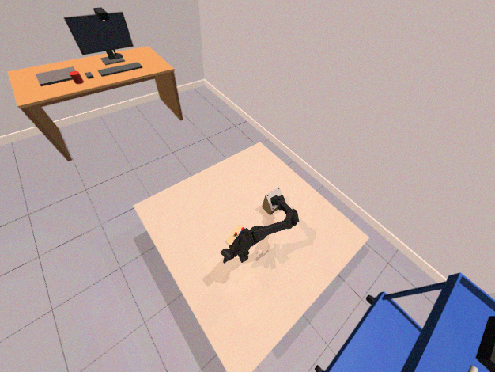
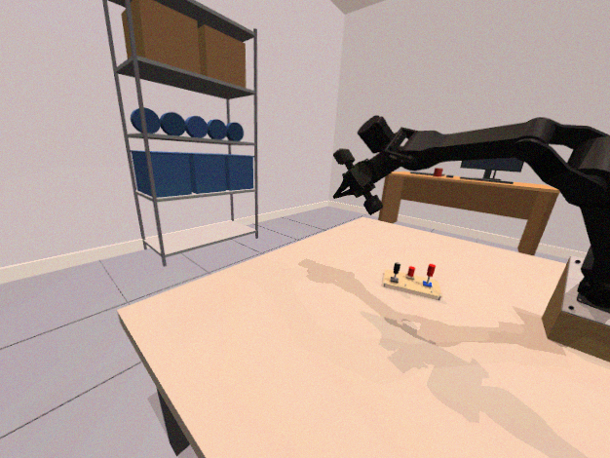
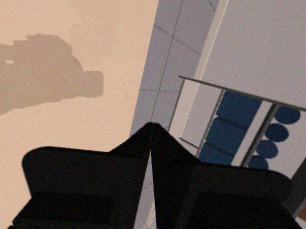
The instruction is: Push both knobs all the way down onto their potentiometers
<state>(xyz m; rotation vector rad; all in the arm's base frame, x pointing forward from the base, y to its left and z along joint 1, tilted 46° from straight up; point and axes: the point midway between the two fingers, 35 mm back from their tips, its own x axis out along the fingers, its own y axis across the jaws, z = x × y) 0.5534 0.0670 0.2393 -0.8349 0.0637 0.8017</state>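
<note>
The pale yellow circuit board [image 1: 230, 240] [image 2: 413, 288] stands on the table [image 1: 191, 208] [image 2: 276, 355]. In the exterior view, a black knob [image 2: 397, 267] stands high on a thin shaft at the board's left end. A red knob [image 2: 431, 269] stands high on a shaft above a blue potentiometer [image 2: 427, 284] at the right end. A shorter red knob [image 2: 410, 271] sits low between them. In the top view the arm hides part of the board. My gripper [image 2: 335, 196] [image 3: 152, 127] is shut and empty, well above the table and to the left of the board in the exterior view.
The arm's base block [image 1: 266, 205] [image 2: 553, 313] stands at the right in the exterior view. A desk [image 1: 51, 88] with a monitor [image 1: 101, 34], a shelf rack [image 2: 255, 147] and a blue cart [image 1: 372, 332] stand off the table.
</note>
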